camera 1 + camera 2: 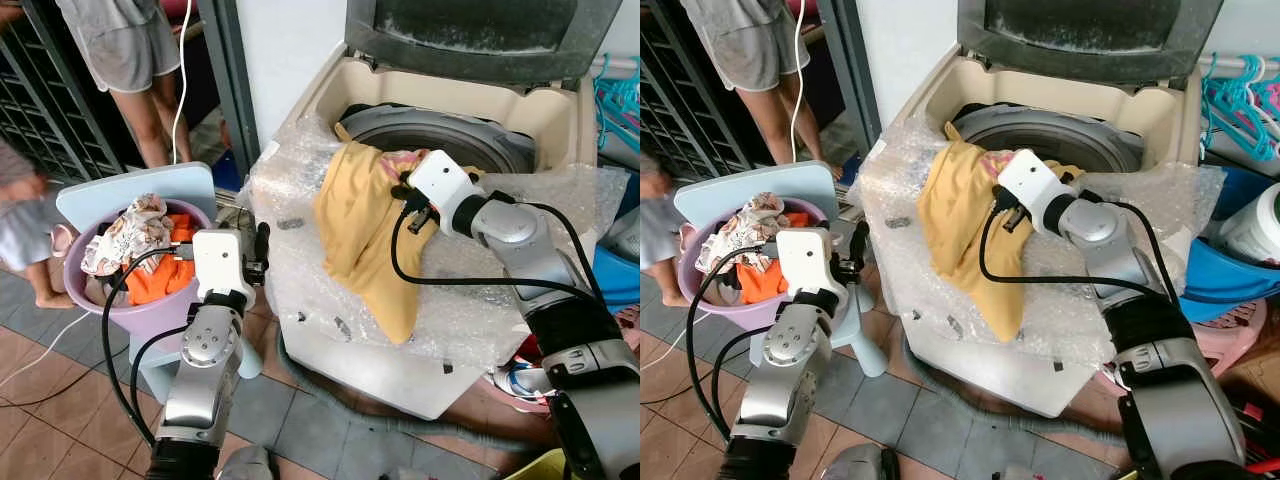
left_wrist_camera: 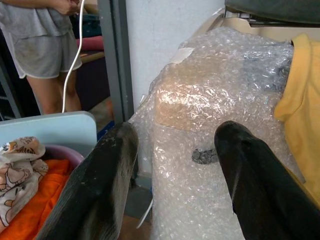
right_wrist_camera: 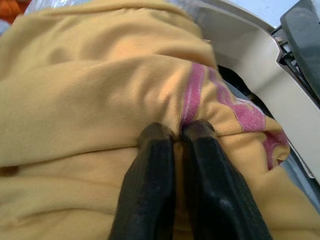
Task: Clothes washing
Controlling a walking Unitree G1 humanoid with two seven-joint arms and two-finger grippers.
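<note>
pinching yellow garment point(image 1: 362, 225) at washer point(image 1: 520, 115) rim, right end effector point(image 3: 176, 134) clenched; long axis hanging down; left end effector point(image 2: 172, 165) released.

A white wall point(image 1: 275, 60) is standing behind, brown and grey floor tiles point(image 1: 60, 420) are lying below, and a person point(image 1: 125, 50) is waiting by a dark gate point(image 1: 45, 110)

Silver arms point(image 1: 200, 370) with white wrist blocks, black cables (looped), seemingly matte black fingers point(image 2: 100, 190).
</note>
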